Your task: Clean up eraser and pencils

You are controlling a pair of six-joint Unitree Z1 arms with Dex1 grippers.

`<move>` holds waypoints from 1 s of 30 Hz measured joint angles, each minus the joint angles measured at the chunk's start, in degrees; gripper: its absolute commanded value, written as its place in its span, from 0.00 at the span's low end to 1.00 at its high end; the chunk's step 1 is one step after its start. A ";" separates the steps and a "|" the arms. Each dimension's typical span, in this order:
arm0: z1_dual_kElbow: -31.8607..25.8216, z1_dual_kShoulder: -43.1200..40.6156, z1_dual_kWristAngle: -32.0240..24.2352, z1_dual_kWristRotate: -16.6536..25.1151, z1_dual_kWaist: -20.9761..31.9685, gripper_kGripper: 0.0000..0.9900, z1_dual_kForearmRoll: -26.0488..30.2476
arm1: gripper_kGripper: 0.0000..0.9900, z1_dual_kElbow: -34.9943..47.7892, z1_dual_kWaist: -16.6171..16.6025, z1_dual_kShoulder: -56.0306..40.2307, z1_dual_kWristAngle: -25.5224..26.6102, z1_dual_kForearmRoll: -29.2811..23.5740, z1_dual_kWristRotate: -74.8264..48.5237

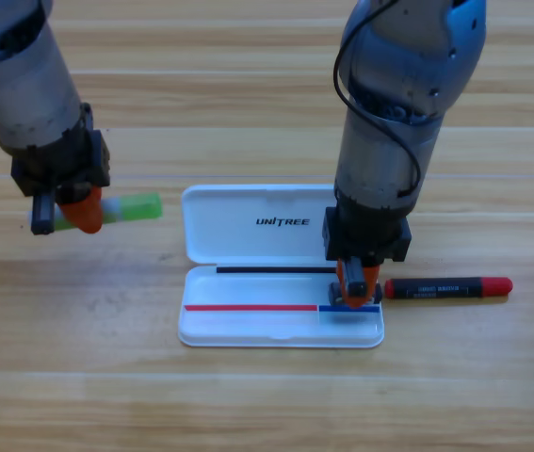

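While the left hand point(76, 209) pinches the light, stiff green-ended pencil point(135, 206) above the desk point(267, 405), the right hand point(357, 285) pinches the small eraser point(349, 299) over the case point(248, 226), leaving the black pencil point(447, 288), rigid and roll-prone, best gripped mid-barrel

Pale wooden plank table point(248, 405) under even light

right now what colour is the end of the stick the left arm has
Light green, on the pale stick at the left end effector; high view shows it best.
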 measured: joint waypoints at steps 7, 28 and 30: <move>0.00 -0.05 0.00 0.00 -0.03 0.00 0.21 | 0.00 0.48 0.00 0.41 0.01 0.00 0.00; -0.94 -0.05 0.00 0.00 -0.43 0.00 0.45 | 0.86 1.45 0.00 0.99 1.99 0.27 1.30; -2.35 -0.05 0.00 0.00 -0.94 0.00 1.02 | 0.86 3.60 -0.02 -1.41 1.99 0.82 1.30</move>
